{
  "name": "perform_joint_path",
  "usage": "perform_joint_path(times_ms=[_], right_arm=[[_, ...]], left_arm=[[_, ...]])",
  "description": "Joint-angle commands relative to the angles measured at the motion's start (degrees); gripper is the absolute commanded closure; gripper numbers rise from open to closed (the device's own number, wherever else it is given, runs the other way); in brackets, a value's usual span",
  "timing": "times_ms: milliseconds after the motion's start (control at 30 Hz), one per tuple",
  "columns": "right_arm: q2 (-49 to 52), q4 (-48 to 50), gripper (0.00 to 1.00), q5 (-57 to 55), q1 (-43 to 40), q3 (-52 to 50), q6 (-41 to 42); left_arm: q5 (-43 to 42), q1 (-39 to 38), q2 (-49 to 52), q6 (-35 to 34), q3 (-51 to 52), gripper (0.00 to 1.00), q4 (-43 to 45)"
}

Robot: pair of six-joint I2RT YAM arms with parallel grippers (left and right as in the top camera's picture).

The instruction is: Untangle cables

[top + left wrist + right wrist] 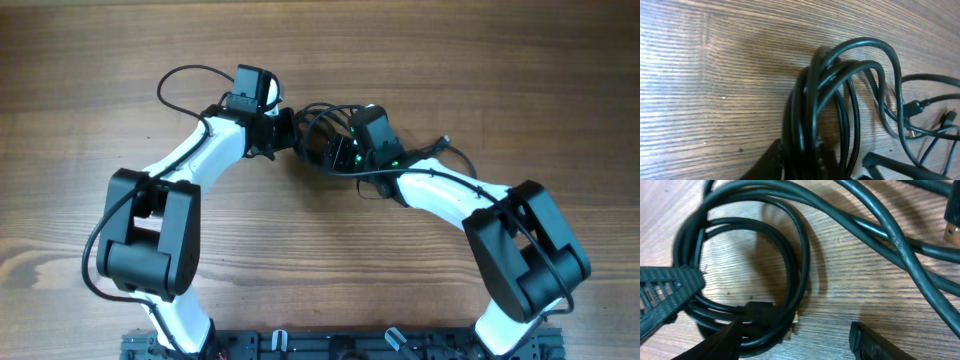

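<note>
Pinches cables [322, 112] in left gripper [288, 132]; holds right gripper [333, 152] wide apart over a loop; bends both arms [195, 150] inward, wrists nearly meeting.

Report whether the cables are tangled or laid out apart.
Tangled: the cables form one bunch of overlapping loops in the left wrist view, and coils cross each other in the right wrist view.
</note>
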State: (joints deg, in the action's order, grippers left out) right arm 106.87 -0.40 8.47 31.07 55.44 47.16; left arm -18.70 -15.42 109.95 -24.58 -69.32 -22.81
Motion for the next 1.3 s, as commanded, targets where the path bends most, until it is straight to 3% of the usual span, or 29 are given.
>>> perform_joint_path(times_ms=[0, 100, 200, 367, 500, 633, 833, 1100, 1267], right_arm=[[1.68, 0.09, 0.29, -1.03, 0.24, -0.07, 0.87], [1.68, 0.5, 0.29, -0.98, 0.24, -0.07, 0.9], [1.68, 0.68, 0.31, 0.44, 0.24, -0.07, 1.05], [1.68, 0.7, 0.57, 5.6, 0.24, -0.07, 7.39], [1.68, 1.77, 0.68, 4.35, 0.24, -0.07, 11.43], [1.68, 1.81, 0.72, 4.28, 0.24, -0.07, 11.54], [1.68, 1.81, 0.96, 4.42, 0.24, -0.07, 12.09], [1.68, 0.5, 0.96, -8.26, 0.24, -0.07, 1.31], [1.68, 0.52, 0.96, -9.09, 0.24, -0.07, 0.61]], left_arm=[[0.09, -0.13, 0.79, 0.11, -0.02, 0.92, 0.57], [-1.09, 0.13, 0.74, 0.2, -0.02, 0.96, 0.63], [-8.09, 0.98, 0.74, 2.34, -0.02, 0.96, 1.46], [-17.16, 2.32, 0.74, 8.39, -0.02, 0.96, 2.49], [-19.02, 2.84, 0.74, 10.93, -0.02, 0.96, 2.93], [-20.09, 2.84, 0.74, 10.88, -0.02, 0.96, 3.17], [-23.3, 2.84, 0.74, 10.88, -0.02, 0.96, 3.54], [-24.63, 4.22, 0.74, 10.69, -0.02, 0.96, 3.5], [-36.28, 8.63, 0.74, 10.71, -0.02, 0.96, 3.56]])
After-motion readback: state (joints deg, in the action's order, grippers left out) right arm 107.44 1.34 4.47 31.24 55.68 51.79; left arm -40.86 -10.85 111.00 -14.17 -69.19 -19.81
